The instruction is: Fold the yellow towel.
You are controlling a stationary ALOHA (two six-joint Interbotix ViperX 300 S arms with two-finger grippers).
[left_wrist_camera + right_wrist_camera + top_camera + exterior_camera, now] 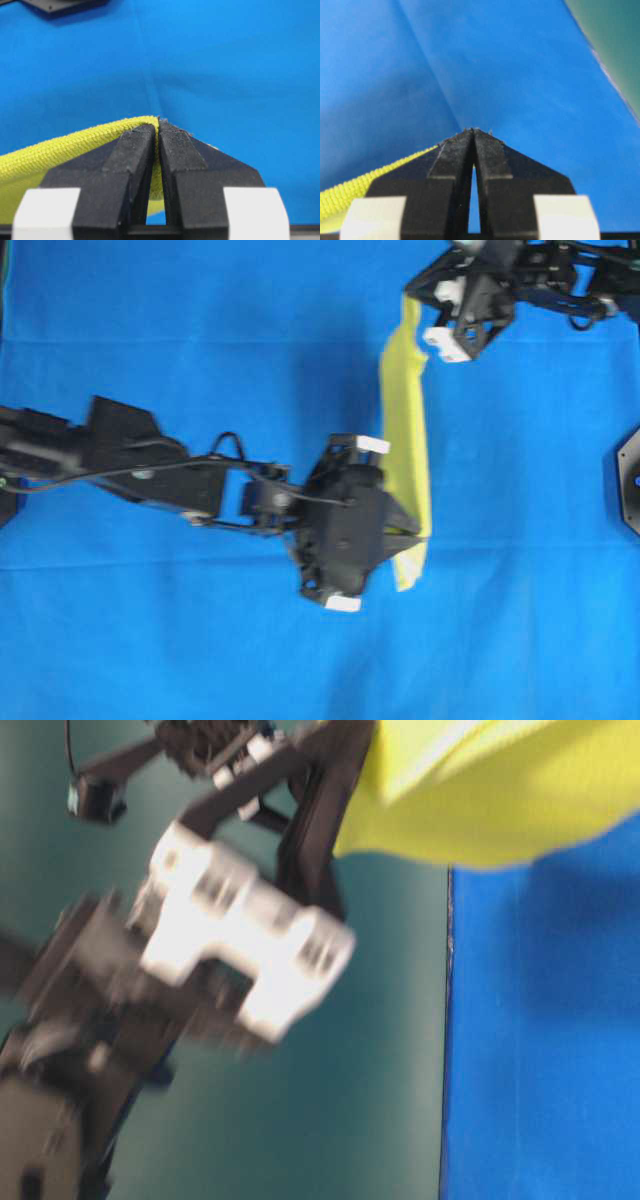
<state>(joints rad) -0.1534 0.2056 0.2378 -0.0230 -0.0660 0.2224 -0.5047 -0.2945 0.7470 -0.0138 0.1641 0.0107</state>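
1. The yellow towel (405, 435) is showing as a narrow, yellow-green strip, hanging stretched above the big blue cloth (150, 330).
2. Its fuzzy edge (75, 145) is running leftward in the left wrist view.
3. In the table-level view it is draping overhead in soft folds (490, 790).

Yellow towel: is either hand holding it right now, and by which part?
Both. The left hand pinches the yellow towel at its hemmed edge near one end; the right hand grips the opposite end, so the towel hangs stretched between them.
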